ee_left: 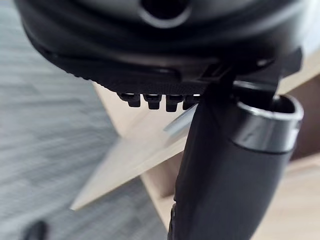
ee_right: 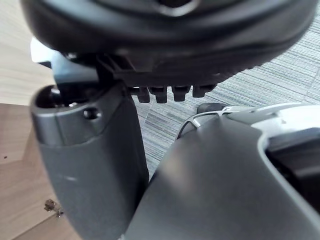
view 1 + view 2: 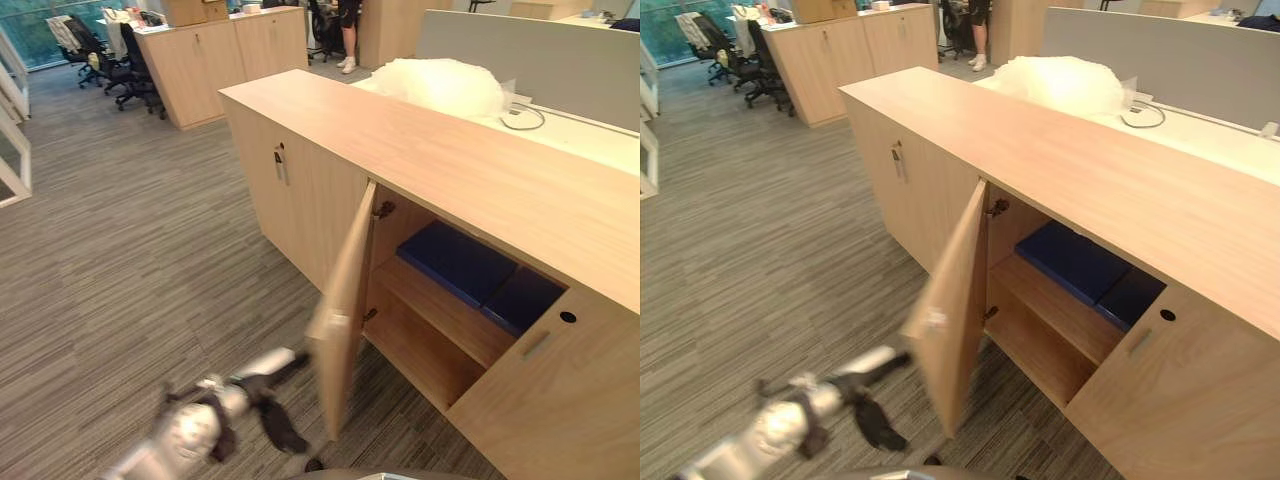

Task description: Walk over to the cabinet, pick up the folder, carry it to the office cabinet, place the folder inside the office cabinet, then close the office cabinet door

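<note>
An open-plan office; grey striped carpet covers the floor; a long low cabinet of pale wood stands in front, one door open on a shelf with dark blue folders; a second row of matching cabinets stands further back, black swivel chairs beside it; behind the near cabinet a grey partition screen backs a white counter carrying a looped cable; a person's legs show in the aisle; windows line the far side.
</note>
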Tool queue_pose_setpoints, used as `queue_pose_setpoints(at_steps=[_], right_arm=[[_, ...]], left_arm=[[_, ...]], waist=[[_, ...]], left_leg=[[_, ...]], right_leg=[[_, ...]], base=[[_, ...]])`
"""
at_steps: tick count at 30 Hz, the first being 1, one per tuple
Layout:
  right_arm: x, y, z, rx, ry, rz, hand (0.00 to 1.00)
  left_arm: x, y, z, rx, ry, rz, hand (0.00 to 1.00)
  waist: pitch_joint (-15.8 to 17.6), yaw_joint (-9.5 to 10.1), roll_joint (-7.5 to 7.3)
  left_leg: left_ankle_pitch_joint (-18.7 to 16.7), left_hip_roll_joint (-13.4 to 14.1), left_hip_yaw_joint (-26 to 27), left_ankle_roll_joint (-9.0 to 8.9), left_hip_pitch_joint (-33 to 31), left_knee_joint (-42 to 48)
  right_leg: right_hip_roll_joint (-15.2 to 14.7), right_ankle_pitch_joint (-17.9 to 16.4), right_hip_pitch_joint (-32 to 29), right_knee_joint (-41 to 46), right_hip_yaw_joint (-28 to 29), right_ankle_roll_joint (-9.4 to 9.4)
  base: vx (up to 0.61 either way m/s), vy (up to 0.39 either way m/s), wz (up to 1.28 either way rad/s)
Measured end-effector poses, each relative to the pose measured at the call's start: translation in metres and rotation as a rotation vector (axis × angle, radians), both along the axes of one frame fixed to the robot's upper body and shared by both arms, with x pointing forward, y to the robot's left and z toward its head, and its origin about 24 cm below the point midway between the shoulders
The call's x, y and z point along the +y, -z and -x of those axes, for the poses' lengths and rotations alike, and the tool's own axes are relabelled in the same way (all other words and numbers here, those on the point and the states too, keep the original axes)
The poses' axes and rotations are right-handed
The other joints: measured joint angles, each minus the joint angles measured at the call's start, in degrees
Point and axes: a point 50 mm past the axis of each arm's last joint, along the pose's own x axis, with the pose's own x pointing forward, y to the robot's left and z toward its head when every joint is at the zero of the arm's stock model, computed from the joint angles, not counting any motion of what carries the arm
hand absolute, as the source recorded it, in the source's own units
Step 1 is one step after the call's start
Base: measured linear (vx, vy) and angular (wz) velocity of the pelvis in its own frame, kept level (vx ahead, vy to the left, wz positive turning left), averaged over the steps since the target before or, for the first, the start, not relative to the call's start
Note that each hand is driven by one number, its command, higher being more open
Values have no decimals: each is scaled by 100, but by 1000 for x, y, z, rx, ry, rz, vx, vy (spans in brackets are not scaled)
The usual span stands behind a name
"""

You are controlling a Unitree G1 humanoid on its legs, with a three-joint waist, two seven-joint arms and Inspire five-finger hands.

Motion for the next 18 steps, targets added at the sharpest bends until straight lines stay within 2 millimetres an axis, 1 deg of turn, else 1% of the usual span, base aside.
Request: queue_pose_setpoints(at_steps=[1, 2, 3, 5, 6, 8, 9, 12, 14, 15, 16, 17, 18], right_arm=[[4, 0, -3, -5, -16, -5, 100], [6, 1, -5, -8, -29, -7, 100], [10, 1, -8, -13, -48, -7, 100], [10, 1, -10, -17, -64, -4, 100], [9, 1, -10, -17, -77, 0, 100], [8, 0, -11, -17, -90, 6, 100], [8, 0, -11, -17, -103, 13, 100], [8, 0, -11, -14, -110, 22, 100], [8, 0, -11, -10, -121, 25, 100], [8, 0, -11, -9, -125, 26, 100], [9, 0, -12, -8, -140, 30, 100], [11, 0, -14, -13, -141, 28, 100], [12, 0, -15, -16, -141, 27, 100]], left_arm=[[-30, -6, 0, -30, 28, 108, 100], [-47, -15, -1, -75, 77, 175, 100], [-67, -35, -2, -179, 168, 258, 100], [-76, -50, -3, -260, 216, 311, 100], [-82, -62, -5, -337, 235, 358, 100], [-86, -67, -9, -380, 212, 385, 100], [-85, -66, -11, -389, 194, 378, 100], [-84, -54, -13, -358, 165, 354, 100], [-84, -31, -16, -276, 120, 307, 100], [-83, -22, -17, -242, 100, 297, 100], [-79, -5, -18, -160, 32, 287, 100], [-70, 15, -20, -36, -101, 307, 100], [-63, 26, -21, 52, -203, 339, 100]], waist=[[15, -75, -38], [11, -123, -91], [-25, -224, -160], [-22, -255, -169], [-43, -255, -186], [-49, -255, -165], [-54, -259, -157], [-53, -277, -171], [-33, -282, -204], [-33, -284, -210], [-24, -302, -226], [-11, -343, -247], [3, -357, -270]], left_leg=[[-1, -12, 23, 1, -16, 0], [-1, -14, 34, 1, -29, 0], [2, -13, 38, 1, -82, 0], [3, -12, 45, 1, -88, 0], [12, -13, 48, -8, -86, 0], [12, -18, 30, -8, -90, 0], [9, -16, 24, -3, -84, 0], [9, 9, 23, 17, -33, 0], [-21, 56, 66, 21, 87, 0], [-25, 77, 110, 15, 108, 1], [-35, 124, 183, 1, 142, 1], [-55, 182, 268, -28, 193, 1], [-75, 219, 338, -58, 232, 2]], right_leg=[[-9, 0, -23, -20, 22, -1], [-3, -1, -43, -35, 27, -8], [17, 3, -105, -49, 30, -35], [27, 21, -107, -88, 30, -99], [41, 39, -83, -146, 28, -125], [50, 91, -71, -169, 20, -203], [54, 124, -68, -168, 18, -238], [86, 131, 4, -196, 0, -223], [137, 112, 130, -250, 15, -244], [152, 104, 137, -249, 33, -253], [193, 89, 137, -248, 83, -279], [241, 76, 139, -250, 179, -301], [269, 71, 143, -252, 239, -309]], base=[[-70, 65, -16], [-37, 23, -17], [-7, -3, -12], [15, -18, -8], [29, -30, -1], [42, -48, 6], [48, -57, 6], [69, -80, -1], [89, -94, -10], [75, -75, -21], [62, -66, -32], [62, -77, -40], [41, -65, -55]])
